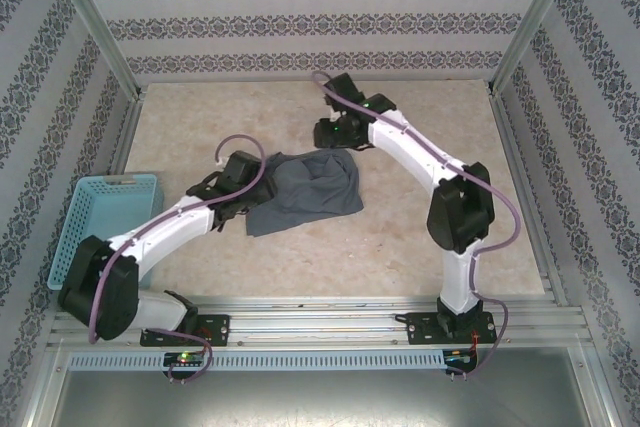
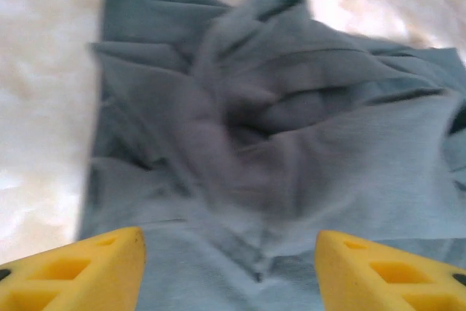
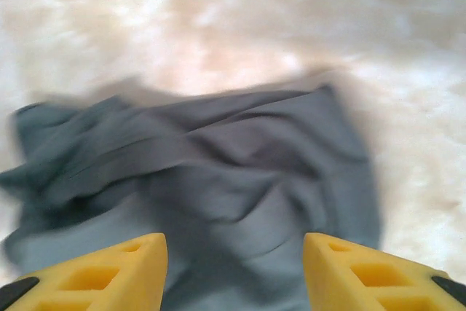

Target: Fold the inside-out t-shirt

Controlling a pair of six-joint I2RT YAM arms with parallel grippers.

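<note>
Overview of a crumpled garment between my two arms. Dark slate-grey, short-sleeved cloth t-shirt [image 1: 305,190] lies in a rumpled heap near the middle of the pale, mottled beige table top [image 1: 400,247], not yet folded. Its surface runs in loose ridges and creases, and one corner points toward the near edge.

My left pincer [image 2: 229,274] hangs over the shirt's left side. Its two yellow fingers [image 2: 80,271], each with square recesses, stand wide apart. The jaws are open, with cloth lying loose below the gap and nothing pinched between them.

My right pincer [image 3: 233,274] hangs over the shirt's far edge. Its yellow fingers [image 3: 95,274] likewise stand apart, open and holding nothing, and the grey folds spread out ahead of them to bare table. Both wrist views are blurred, so I cannot tell whether any fingertip touches the cloth.

Seen from above, my left arm reaches in from the left, my right arm bends in from the far right, and the shirt sits between the two wrists. Light-blue plastic mesh basket [image 1: 100,217] stands at the table's left edge, well apart from the shirt and beside my left arm.
</note>
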